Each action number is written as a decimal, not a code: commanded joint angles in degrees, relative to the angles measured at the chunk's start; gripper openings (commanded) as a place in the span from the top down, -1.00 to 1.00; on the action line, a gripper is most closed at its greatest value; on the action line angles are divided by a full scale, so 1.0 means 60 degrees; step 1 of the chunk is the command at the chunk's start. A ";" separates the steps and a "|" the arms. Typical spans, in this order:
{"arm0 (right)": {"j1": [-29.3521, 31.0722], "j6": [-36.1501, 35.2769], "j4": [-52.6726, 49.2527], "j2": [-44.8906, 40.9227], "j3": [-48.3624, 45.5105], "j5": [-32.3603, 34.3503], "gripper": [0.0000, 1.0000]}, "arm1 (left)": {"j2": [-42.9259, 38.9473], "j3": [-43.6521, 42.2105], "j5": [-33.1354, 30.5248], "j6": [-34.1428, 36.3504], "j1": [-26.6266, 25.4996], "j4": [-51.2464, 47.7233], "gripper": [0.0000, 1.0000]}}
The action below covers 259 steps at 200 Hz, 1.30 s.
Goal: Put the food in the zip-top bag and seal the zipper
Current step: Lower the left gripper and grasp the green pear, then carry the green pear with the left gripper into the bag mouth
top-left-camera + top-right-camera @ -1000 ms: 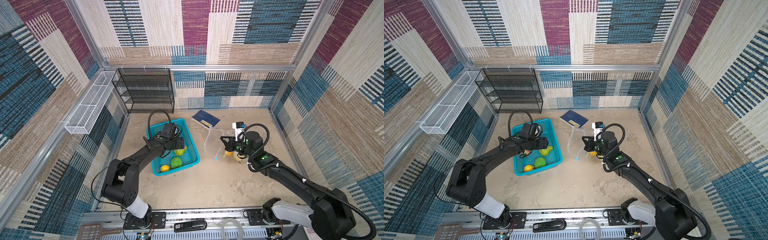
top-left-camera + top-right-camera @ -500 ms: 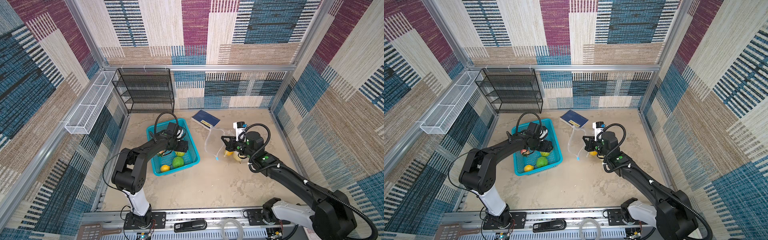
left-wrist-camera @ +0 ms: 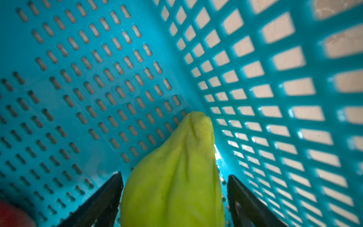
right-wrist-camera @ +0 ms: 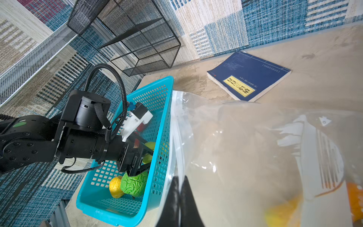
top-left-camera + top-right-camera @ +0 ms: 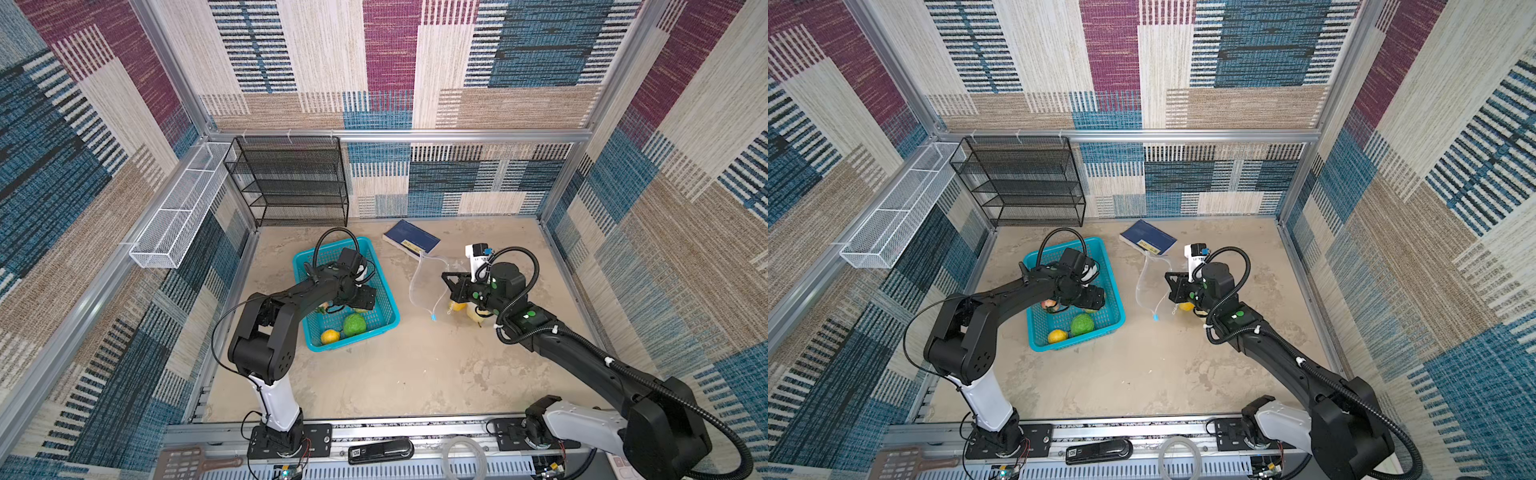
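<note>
My left gripper (image 5: 360, 300) (image 3: 174, 175) is down inside the teal basket (image 5: 353, 343), open, one finger on each side of a pale yellow-green pear (image 3: 182, 153) lying against the basket wall. A green cabbage ball (image 5: 354, 325), a yellow lemon (image 5: 329, 336) and a red apple (image 5: 1049, 304) also lie in the basket. My right gripper (image 5: 445, 276) (image 4: 179, 178) is shut on the mouth edge of the clear zip-top bag (image 4: 245, 157), holding its zipper (image 4: 172, 137) up. The blue slider (image 5: 433, 318) hangs low. Yellow food (image 4: 282, 214) and an orange piece (image 4: 355, 198) sit in the bag.
A blue book (image 5: 411, 237) lies behind the bag. A black wire shelf (image 5: 291, 183) stands at the back left, and a white wire tray (image 5: 178, 208) hangs on the left wall. The basket's right wall (image 4: 163, 118) is close beside the bag's mouth.
My left gripper has moved toward the basket's right wall and down around the pale pear, and its arm has swung round. The right gripper and the bag have stayed put.
</note>
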 commanded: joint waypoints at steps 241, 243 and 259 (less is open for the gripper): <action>0.0010 0.0022 0.0567 0.0087 0.0174 -0.0662 1.00 | -0.3318 -0.1044 0.3742 -0.3689 -0.1460 0.3705 -0.22; 0.0010 0.0022 0.0567 0.0086 0.0179 -0.0688 1.00 | -0.3255 -0.1006 0.3780 -0.3712 -0.1508 0.3744 -0.22; 0.0010 -0.0007 0.0590 0.0079 0.0174 -0.0895 1.00 | -0.2763 -0.0645 0.3833 -0.3803 -0.1930 0.3785 -0.21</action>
